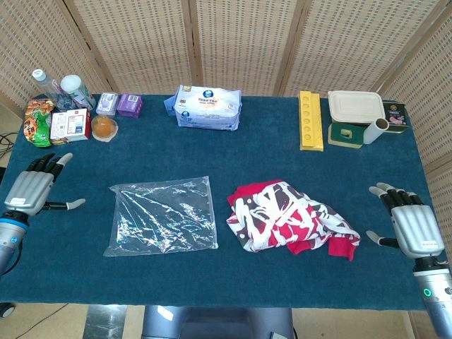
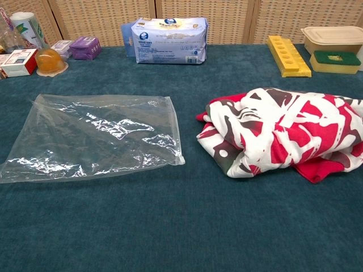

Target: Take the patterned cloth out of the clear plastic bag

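Note:
The patterned cloth, red, white and brown, lies bunched on the blue table right of centre, fully outside the bag. The clear plastic bag lies flat and empty left of centre. My left hand hovers near the table's left edge, well left of the bag, fingers spread and holding nothing. My right hand is at the right edge, right of the cloth and apart from it, fingers spread and empty. Neither hand shows in the chest view.
Along the back edge stand bottles and snack packs, purple boxes, a tissue pack, a yellow tray, a lidded container behind a green sponge, and a dark tin. Wicker screens stand behind.

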